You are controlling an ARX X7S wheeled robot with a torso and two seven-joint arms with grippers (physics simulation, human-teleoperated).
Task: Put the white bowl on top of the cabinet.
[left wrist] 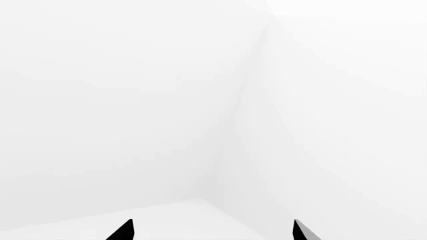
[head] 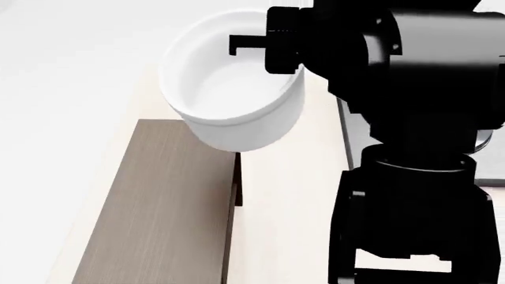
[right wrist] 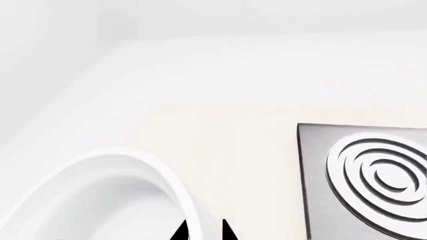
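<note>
The white bowl [head: 229, 89] hangs tilted in the air over the far end of the cabinet [head: 158, 207], whose flat grey-brown wood-grain top runs toward me at the left. My right gripper [head: 272, 44] is shut on the bowl's right rim, with one black finger inside the bowl. In the right wrist view the thick rim of the bowl [right wrist: 113, 190] passes between the two tips of the right gripper [right wrist: 203, 232]. My left gripper [left wrist: 212, 231] is open and empty, facing plain white walls. It does not show in the head view.
The square grey stove plate [right wrist: 367, 175] with concentric rings lies on the cream counter [right wrist: 227, 150] to the bowl's right. Its edge [head: 345, 136] shows beside my right arm [head: 418, 118], which fills the right of the head view. White walls stand behind.
</note>
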